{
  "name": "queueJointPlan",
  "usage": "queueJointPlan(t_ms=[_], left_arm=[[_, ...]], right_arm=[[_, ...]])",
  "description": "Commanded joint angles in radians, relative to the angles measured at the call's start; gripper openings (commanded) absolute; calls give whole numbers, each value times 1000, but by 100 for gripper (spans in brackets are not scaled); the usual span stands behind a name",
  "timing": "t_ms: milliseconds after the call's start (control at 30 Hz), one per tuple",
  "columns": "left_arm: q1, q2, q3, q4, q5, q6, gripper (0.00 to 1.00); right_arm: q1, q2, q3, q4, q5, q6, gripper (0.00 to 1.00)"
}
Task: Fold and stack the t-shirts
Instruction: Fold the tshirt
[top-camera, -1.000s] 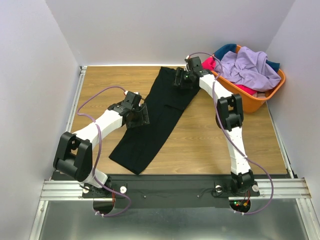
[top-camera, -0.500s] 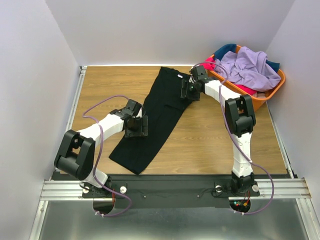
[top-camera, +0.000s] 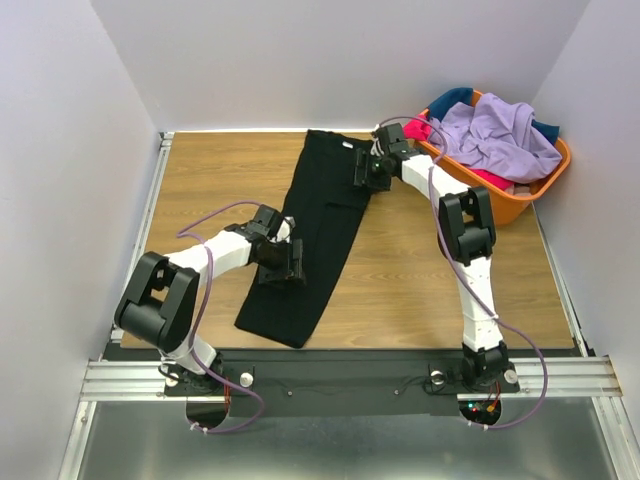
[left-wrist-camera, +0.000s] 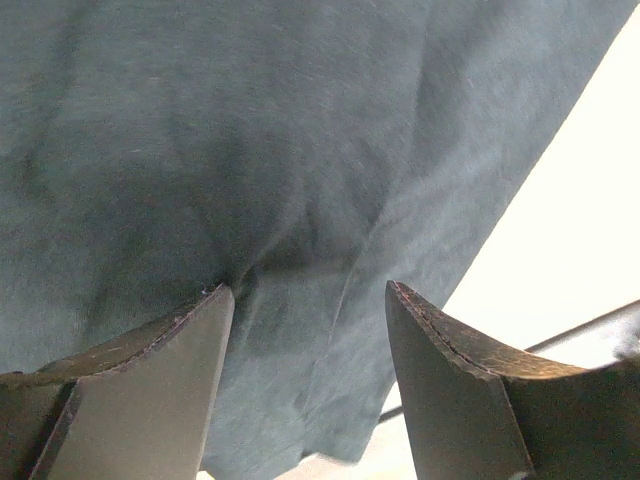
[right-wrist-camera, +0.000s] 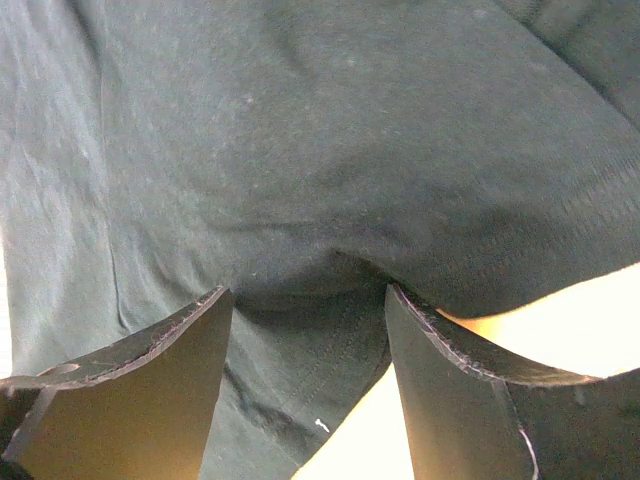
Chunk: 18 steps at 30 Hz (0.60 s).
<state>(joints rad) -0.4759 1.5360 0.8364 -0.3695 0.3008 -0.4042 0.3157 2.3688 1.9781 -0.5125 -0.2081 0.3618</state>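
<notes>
Black t-shirt (top-camera: 320, 215) in a long folded strip, slantwise on the wooden worktop (top-camera: 200, 185); left hand (left-wrist-camera: 308, 290) and right hand (right-wrist-camera: 305, 290) both spread apart, fingertips pressed onto its cloth.

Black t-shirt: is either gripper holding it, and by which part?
Nothing is clamped. The left gripper stands open on the lower half of the black t-shirt, the right gripper open near its collar end; cloth only puckers between the jaws.
</notes>
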Motion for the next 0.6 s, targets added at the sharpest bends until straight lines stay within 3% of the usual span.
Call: queueJointPlan(t_ms=[0,200,567], left_arm=[[-17,62,10,14,119,-25,74],[-32,154,125,17,260,-30,74],[-150,331,360,-48,284,21,74]], right_arm=[[8,113,71,2,21,6,69],[8,184,188,0,-14,28,69],[8,260,337,0,-50,29,73]])
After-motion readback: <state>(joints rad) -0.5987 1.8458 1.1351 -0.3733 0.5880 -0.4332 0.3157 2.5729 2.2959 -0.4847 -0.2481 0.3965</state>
